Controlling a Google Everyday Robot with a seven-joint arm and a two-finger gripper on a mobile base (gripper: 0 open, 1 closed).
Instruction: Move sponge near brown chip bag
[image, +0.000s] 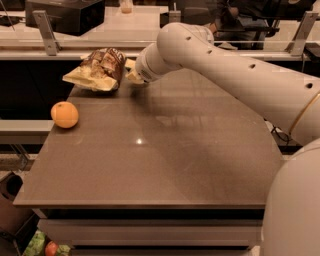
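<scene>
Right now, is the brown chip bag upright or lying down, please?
Lying down: the brown chip bag rests flat and crumpled on the table; the tool is close beside it.

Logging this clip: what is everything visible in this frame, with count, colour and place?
brown chip bag: one, dark brown with a pale yellow end, far left corner of the table.
sponge: one, pale yellow, just right of the bag, mostly hidden by the arm's wrist.
orange: one, orange, left edge of the table, nearer the camera than the bag.
table: one, brown, centre of view.
black box: one, black, back counter at far left.
arm: one, white, reaching in from the right across the table.
gripper: one, largely hidden behind the wrist, at the sponge beside the bag's right edge.
</scene>
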